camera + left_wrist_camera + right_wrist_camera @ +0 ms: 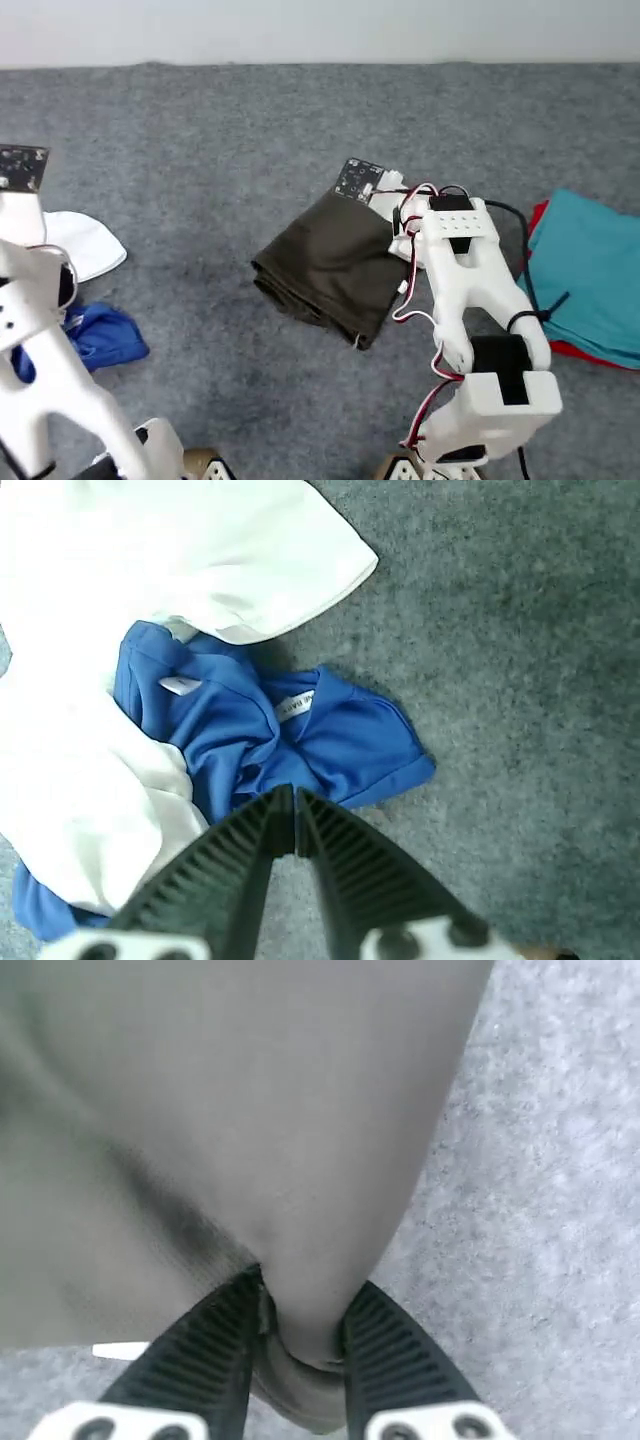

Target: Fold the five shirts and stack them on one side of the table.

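At the left edge of the grey tabletop (200, 130) we note a white shirt (88, 245) lying loose and unfolded. A blue shirt (108, 338) lies crumpled just beside it, toward the near-left corner. In the left wrist view the white cloth overlaps part of the blue one. The left gripper (295, 810) hangs above the blue shirt with its two fingers pressed together and nothing between them; its tip does not touch the fabric.

Near the middle of the tabletop lies a dark olive shirt (335, 265), folded into a rough rectangle set at an angle to the edges. The right gripper (305, 1305) is at this shirt's right side. In the right wrist view its fingers (225, 1325) pinch a fold of the dark cloth between them.

At the right edge we record a teal shirt (590, 270), folded and lying on top of a red shirt (590, 353). The red one shows as a narrow border along the teal shirt's left and near sides. This pair lies apart from the dark olive shirt.
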